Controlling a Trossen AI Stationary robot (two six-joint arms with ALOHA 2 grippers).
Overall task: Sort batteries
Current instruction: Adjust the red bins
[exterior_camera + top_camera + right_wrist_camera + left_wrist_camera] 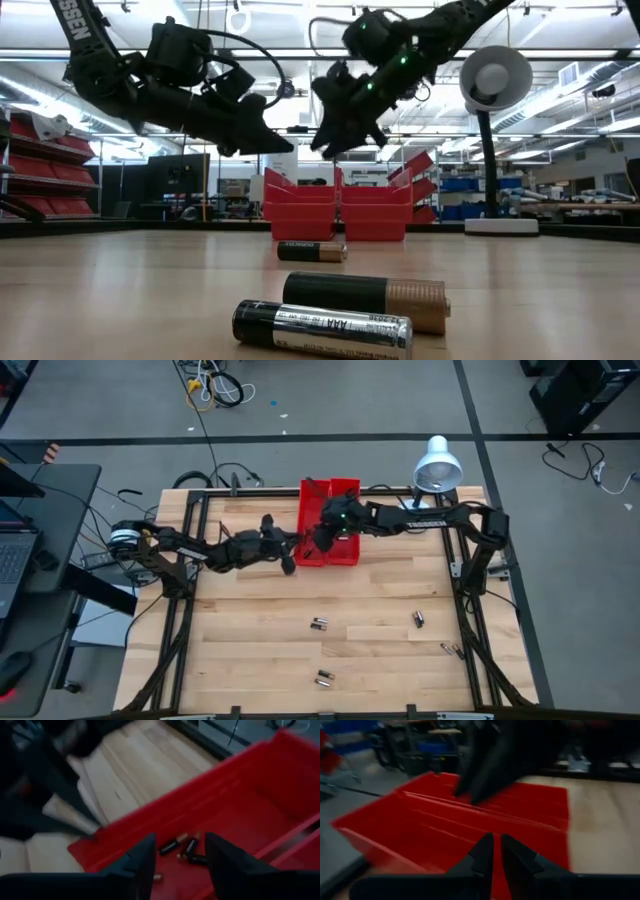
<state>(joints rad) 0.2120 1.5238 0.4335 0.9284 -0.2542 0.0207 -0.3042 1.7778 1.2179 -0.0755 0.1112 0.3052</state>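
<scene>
Two red bins stand side by side at the far middle of the table, and they show in the low view as bins. My right gripper hovers open above the left bin, over a few batteries on its floor. My left gripper is shut, in the air just left of that bin; its wrist view shows the gripper with nothing seen between the fingers. Loose batteries lie on their sides on the near half of the table. Three show close in the low view.
A white desk lamp stands at the far right corner of the table. Black frame rails run along the left and right sides. A laptop sits on a side desk to the left. Bare wood surrounds the loose batteries.
</scene>
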